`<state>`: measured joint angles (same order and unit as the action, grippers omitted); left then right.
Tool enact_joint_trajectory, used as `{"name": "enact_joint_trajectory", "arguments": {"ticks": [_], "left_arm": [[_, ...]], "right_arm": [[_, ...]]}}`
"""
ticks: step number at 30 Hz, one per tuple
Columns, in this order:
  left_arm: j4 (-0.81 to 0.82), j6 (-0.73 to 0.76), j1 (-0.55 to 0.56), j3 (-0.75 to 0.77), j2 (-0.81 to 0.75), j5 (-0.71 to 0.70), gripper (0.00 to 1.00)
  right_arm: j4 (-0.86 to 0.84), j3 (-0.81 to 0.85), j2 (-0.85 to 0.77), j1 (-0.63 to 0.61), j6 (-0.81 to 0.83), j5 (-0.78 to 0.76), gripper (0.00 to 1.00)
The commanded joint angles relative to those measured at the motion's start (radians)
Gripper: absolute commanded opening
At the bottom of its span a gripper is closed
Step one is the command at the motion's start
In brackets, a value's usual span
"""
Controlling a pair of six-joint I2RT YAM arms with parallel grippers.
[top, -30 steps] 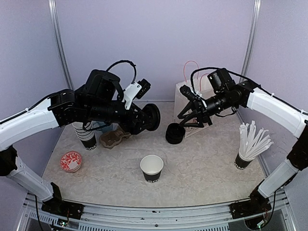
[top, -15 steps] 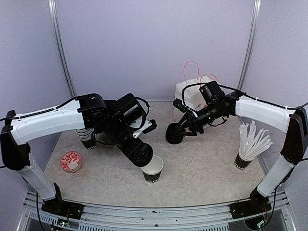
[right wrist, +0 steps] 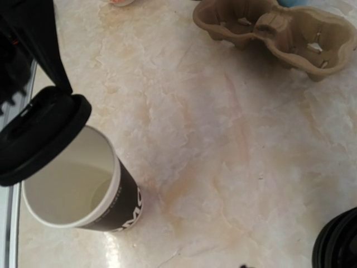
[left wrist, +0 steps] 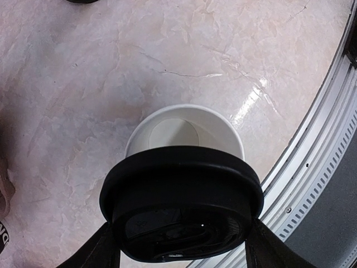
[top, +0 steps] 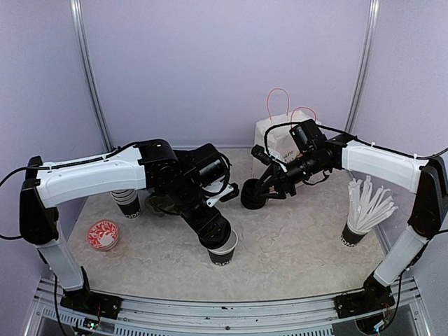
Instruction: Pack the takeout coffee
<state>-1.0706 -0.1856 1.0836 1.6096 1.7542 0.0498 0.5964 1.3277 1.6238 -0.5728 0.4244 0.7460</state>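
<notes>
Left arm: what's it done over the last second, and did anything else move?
The left gripper carried its lid from beside the tray down over the open cup; lid not seated. The right gripper dropped toward the other lid, then held. Cup and straws stayed.

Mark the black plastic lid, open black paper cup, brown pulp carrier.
black plastic lid (left wrist: 181,173), left wrist, upper rim.
open black paper cup (right wrist: 127,200), right wrist, side wall.
brown pulp carrier (right wrist: 275,19), right wrist, centre ridge.
</notes>
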Motion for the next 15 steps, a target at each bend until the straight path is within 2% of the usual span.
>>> {"name": "enact_joint_trajectory", "arguments": {"ticks": [1,15], "left_arm": [[-0.018,0.011,0.004,0.038,0.013,0.004,0.57],[-0.013,0.031,0.004,0.075,0.078,0.015,0.56]], "right_arm": [[-0.008,-0.013,-0.027,-0.006,0.003,0.005,0.45],[-0.009,-0.032,-0.032,-0.006,0.019,0.006,0.46]]}}
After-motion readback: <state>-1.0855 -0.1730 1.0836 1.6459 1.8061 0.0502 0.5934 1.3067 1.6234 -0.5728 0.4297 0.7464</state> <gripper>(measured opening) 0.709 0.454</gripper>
